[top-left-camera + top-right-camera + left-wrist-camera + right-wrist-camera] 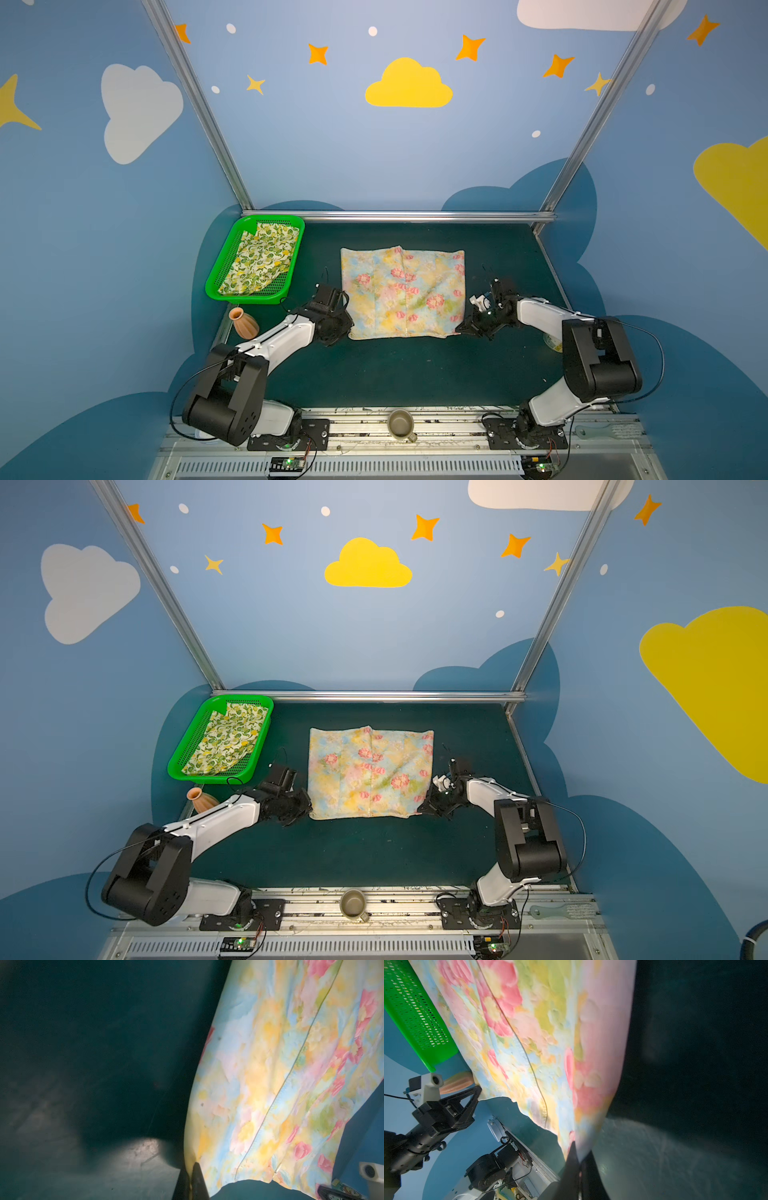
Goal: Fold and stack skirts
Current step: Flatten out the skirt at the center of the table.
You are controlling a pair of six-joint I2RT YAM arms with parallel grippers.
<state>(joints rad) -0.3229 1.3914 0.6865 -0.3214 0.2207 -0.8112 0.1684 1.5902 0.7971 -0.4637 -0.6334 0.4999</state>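
Observation:
The pale yellow skirt (402, 291) with pink flowers lies spread in the middle of the dark table, in both top views (371, 771). My left gripper (348, 330) is shut on its near left corner, and in the left wrist view the black fingers (197, 1180) pinch the cloth edge (270, 1076). My right gripper (459, 328) is shut on the near right corner; the right wrist view shows its fingers (572, 1167) clamped on the lifted cloth (550, 1043). The lemon-print skirt (261, 257) lies in the green basket (220, 266) at the back left.
A small terracotta vase (244, 323) stands near the left arm, below the basket. A mug (401, 424) sits on the front rail between the arm bases. A pale object (552, 341) is partly hidden behind the right arm. Metal frame posts border the table.

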